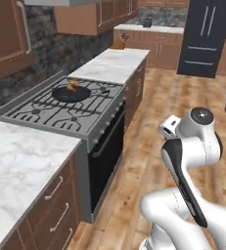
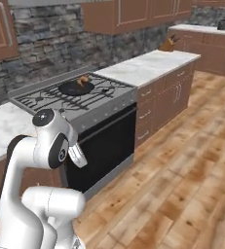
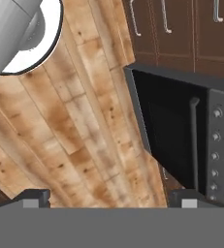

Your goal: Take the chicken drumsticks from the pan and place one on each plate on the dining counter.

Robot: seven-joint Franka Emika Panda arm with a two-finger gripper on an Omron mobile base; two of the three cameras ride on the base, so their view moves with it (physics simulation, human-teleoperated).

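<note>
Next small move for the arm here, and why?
Probably raise the hand toward the pan: the chicken drumsticks lie in it on the stove, while the gripper hangs low, open, facing the floor by the oven door.

Arm folded low, pincer pointing floorward, fingers wide apart

A round black frying pan holds golden-orange roasted drumstick pieces on a grey steel stove with black grates. White grey-veined marble worktops top brown wooden cabinets, above a knotty tan plank floor.
</note>
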